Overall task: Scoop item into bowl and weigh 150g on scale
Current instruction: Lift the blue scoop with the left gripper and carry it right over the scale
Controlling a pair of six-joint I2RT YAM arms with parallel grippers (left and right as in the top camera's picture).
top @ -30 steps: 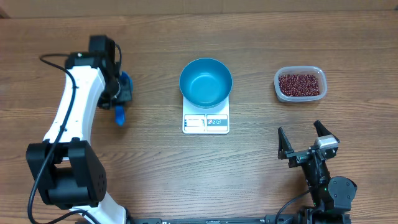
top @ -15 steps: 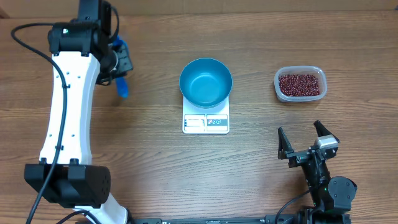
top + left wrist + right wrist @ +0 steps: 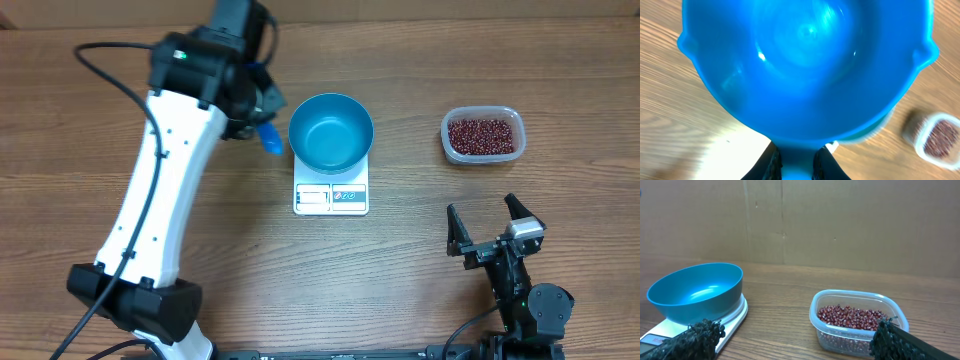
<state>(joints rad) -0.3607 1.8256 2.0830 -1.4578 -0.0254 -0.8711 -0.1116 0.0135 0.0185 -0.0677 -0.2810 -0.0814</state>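
My left fingers (image 3: 769, 165) grip the empty blue scoop (image 3: 805, 65) beside the bowl (image 3: 331, 131), right fingers (image 3: 456, 232) spread wide; fetching beans (image 3: 484, 135) likely comes next, calling for a reach across.

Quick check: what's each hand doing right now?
Left hand: closed on the handle of the blue scoop.
Right hand: open, holding nothing.

Bright, even light with soft shadows; white glare glints on the close, slightly blurred blue scoop (image 3: 805, 65).
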